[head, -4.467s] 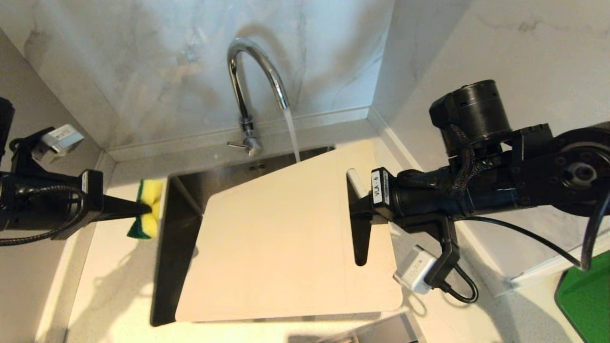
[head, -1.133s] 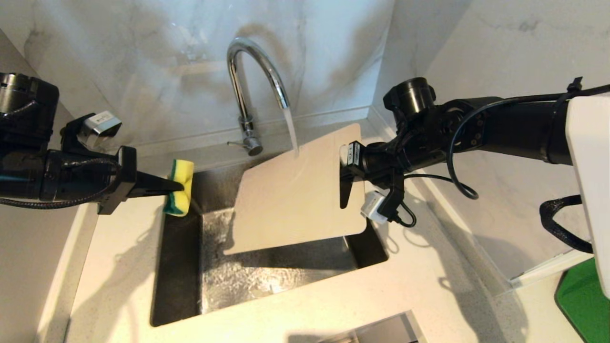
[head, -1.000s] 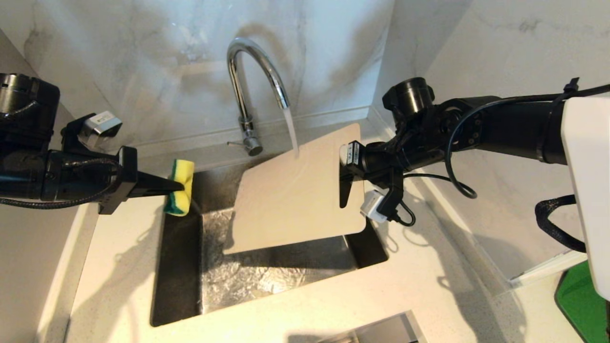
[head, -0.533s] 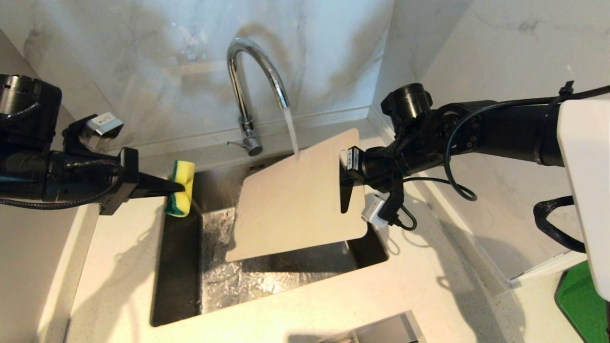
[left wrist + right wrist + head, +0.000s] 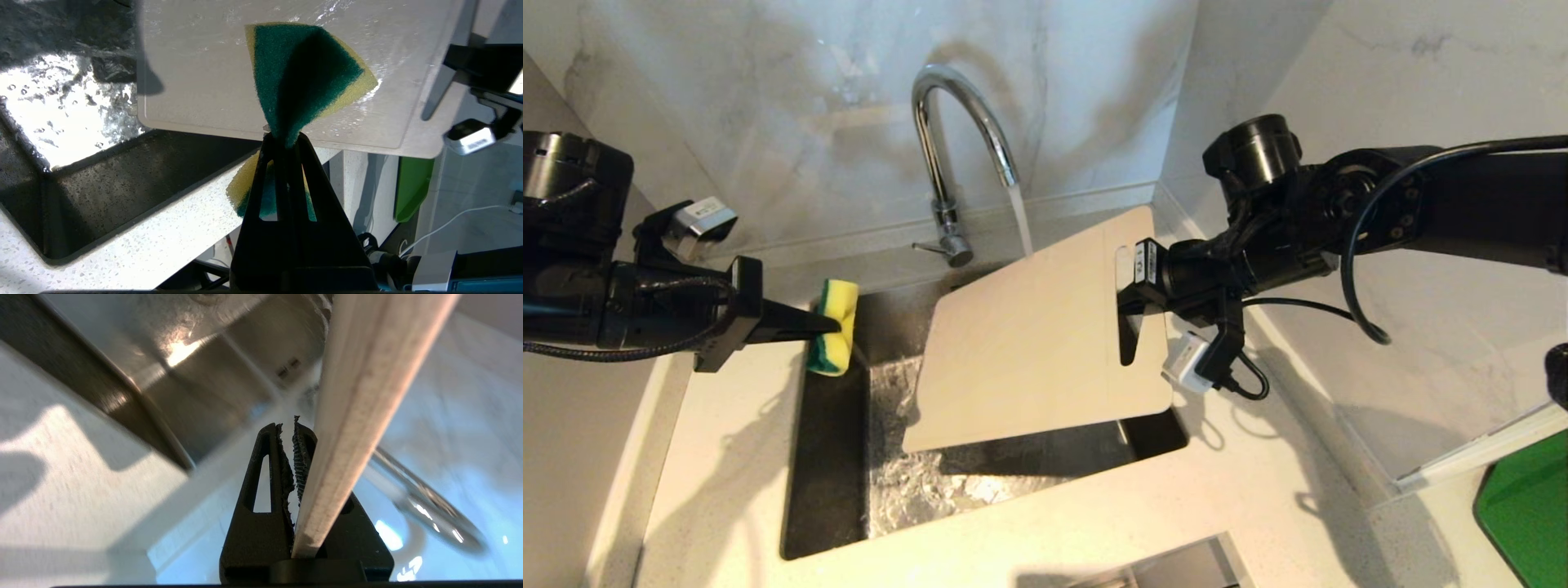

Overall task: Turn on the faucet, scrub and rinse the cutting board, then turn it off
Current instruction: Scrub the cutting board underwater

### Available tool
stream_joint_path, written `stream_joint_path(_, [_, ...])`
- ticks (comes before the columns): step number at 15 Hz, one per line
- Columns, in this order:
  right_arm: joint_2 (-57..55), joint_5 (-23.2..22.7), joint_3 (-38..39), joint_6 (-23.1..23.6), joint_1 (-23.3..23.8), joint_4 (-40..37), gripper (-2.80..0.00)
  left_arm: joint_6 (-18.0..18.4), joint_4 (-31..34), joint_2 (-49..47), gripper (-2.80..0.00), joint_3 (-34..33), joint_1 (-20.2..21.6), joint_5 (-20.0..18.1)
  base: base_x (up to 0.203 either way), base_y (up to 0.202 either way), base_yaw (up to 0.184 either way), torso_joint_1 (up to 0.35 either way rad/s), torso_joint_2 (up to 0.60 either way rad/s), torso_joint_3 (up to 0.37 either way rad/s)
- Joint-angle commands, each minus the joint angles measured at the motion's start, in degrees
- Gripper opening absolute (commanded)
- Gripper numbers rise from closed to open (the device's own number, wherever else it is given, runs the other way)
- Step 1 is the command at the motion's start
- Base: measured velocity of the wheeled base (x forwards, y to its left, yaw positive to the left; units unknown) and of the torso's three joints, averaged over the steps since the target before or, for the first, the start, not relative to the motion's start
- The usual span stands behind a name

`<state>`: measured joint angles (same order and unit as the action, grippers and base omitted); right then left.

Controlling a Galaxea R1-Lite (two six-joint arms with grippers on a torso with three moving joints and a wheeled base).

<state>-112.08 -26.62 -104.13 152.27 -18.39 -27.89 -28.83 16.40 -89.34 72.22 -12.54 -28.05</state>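
The chrome faucet is running, and its stream meets the far edge of the cream cutting board. The board hangs tilted over the sink. My right gripper is shut on the board at its slot-handle end, with the board's edge running past the right gripper. The faucet's spout shows behind it. My left gripper is shut on a yellow-and-green sponge at the sink's left rim, apart from the board. In the left wrist view the sponge fans out from the left gripper in front of the wet board.
Marble walls close in behind and to the right. The speckled white counter surrounds the wet steel basin. A green object sits at the far right, and a metal panel at the bottom edge.
My right arm has carried the board a little to the right and raised its handle end; the stream now meets the board's far edge. The left gripper with the sponge has barely moved.
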Motion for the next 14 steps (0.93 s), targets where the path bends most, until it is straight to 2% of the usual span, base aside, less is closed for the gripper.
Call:
stream_joint_path(1, [4.06,-0.22,0.45,-0.20,-0.15,-0.15,-2.80,-0.23,0.12,-0.65,-2.80,0.36,-1.18,0.05,0.000,0.000,0.000,0.000,0.00,0.000])
stream_joint_path(5, [9.35,-0.27,4.41,-2.76,-2.92,-0.10,-2.80,-0.74,2.06,-0.58,-2.80,2.93,-5.39,2.89,0.000,0.000,0.000,0.000,0.00,0.000])
stream_joint_path(10, [11.73,-0.19,7.15,-5.86,-7.37,2.01,-2.80,-1.25,6.96,-0.31,-2.80,7.41,-8.20,3.80,0.000,0.000,0.000,0.000,0.00,0.000])
stream_joint_path(14, [11.80,-0.07,7.89,-6.31,-10.92,2.12,-2.80,-1.32,8.39,-0.40,-2.80,9.55,-10.78,5.01,0.000,0.000,0.000,0.000,0.00,0.000])
